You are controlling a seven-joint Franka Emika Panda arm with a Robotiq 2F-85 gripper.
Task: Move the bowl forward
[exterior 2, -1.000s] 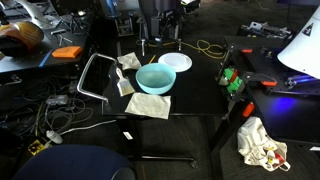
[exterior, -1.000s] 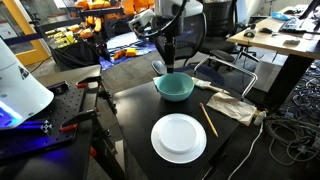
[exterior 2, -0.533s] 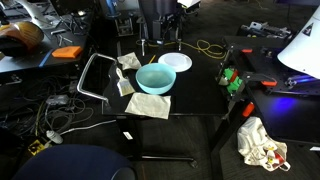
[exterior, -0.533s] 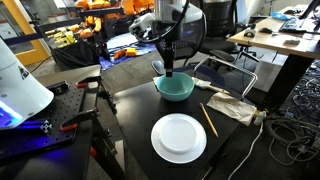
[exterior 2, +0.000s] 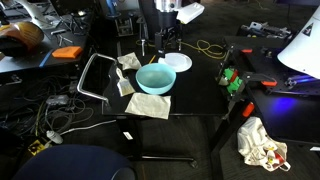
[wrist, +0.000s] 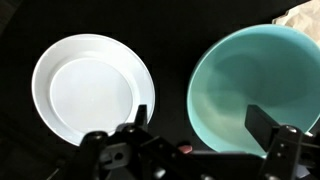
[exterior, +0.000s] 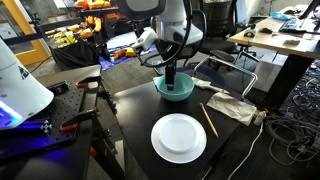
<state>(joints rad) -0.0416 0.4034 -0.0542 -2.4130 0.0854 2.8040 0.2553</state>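
The teal-green bowl (exterior: 180, 90) stands on the black table, behind the white plate (exterior: 178, 137). Both show in the other exterior view too, bowl (exterior 2: 153, 78) and plate (exterior 2: 176, 62). My gripper (exterior: 169, 76) hangs straight down over the bowl's rim, also seen in an exterior view (exterior 2: 160, 50). In the wrist view the gripper (wrist: 205, 125) is open. One finger is outside the bowl (wrist: 240, 75) on the side of the plate (wrist: 92, 88), the other over the bowl's inside. It grips nothing.
A wooden stick (exterior: 209, 120) and a crumpled cloth (exterior: 232, 107) lie beside the plate. Another cloth (exterior 2: 148, 105) lies next to the bowl at the table edge. A metal handle is fixed to the table's edge. Red-handled tools (exterior: 72, 122) lie on the adjoining bench.
The arm has come down, so the gripper now sits lower, still well above the bowl's rim. Bowl and plate have not moved.
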